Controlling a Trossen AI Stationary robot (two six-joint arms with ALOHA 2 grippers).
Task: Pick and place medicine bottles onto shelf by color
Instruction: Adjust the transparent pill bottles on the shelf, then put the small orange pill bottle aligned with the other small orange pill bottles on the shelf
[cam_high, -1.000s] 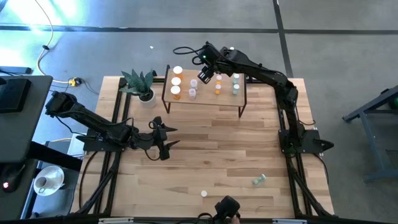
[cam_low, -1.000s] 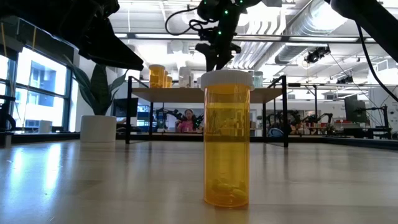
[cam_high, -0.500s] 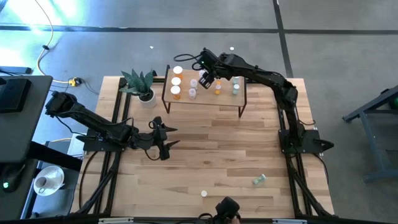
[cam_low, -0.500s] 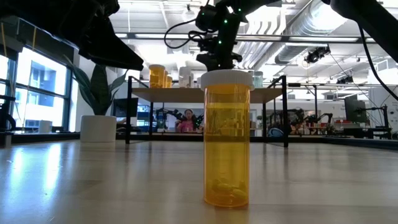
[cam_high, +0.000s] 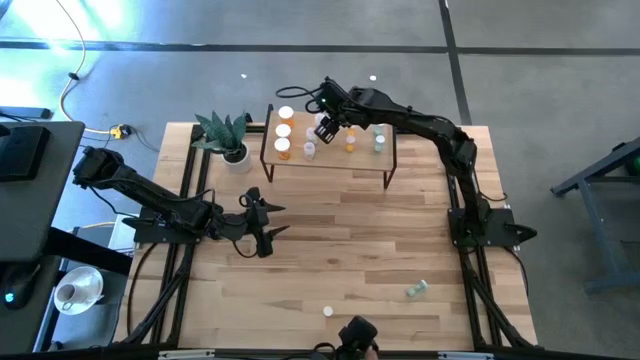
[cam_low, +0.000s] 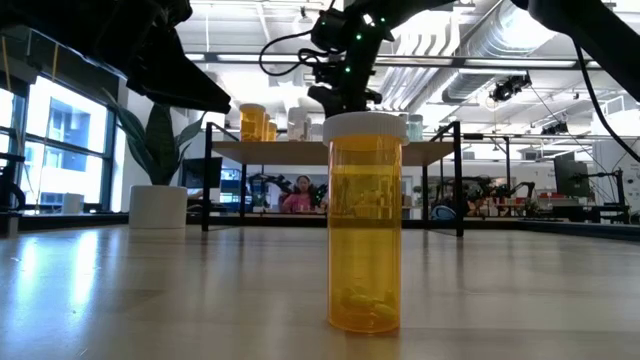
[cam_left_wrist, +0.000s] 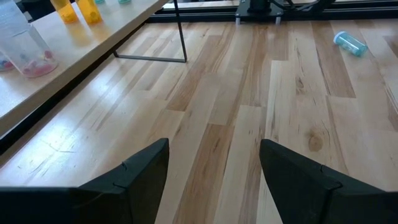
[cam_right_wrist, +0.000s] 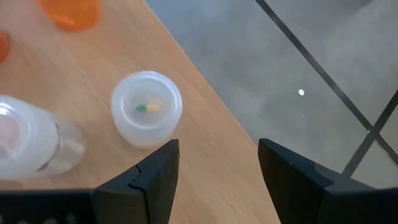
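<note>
The shelf (cam_high: 340, 162) stands at the table's far side with several medicine bottles upright on it: orange ones (cam_high: 283, 148) at its left, clear ones (cam_high: 309, 150) in the middle. My right gripper (cam_high: 324, 130) hovers open over the shelf's far middle. Just ahead of its fingers (cam_right_wrist: 217, 149) a clear bottle (cam_right_wrist: 147, 107) stands on the board. My left gripper (cam_high: 278, 220) waits open above the table's left middle. A pale green bottle (cam_high: 417, 289) lies on its side near the front right. An orange bottle (cam_low: 365, 230) stands upright close to the low camera.
A potted plant (cam_high: 225, 135) stands left of the shelf. A small white cap (cam_high: 327, 311) tops the upright orange bottle near the table's front edge. The shelf's black legs (cam_high: 388, 178) reach the table. Bare wood stretches between the shelf and the front edge.
My right gripper has sunk a little over the shelf, its fingers still open. The left arm and the bottles have kept still.
</note>
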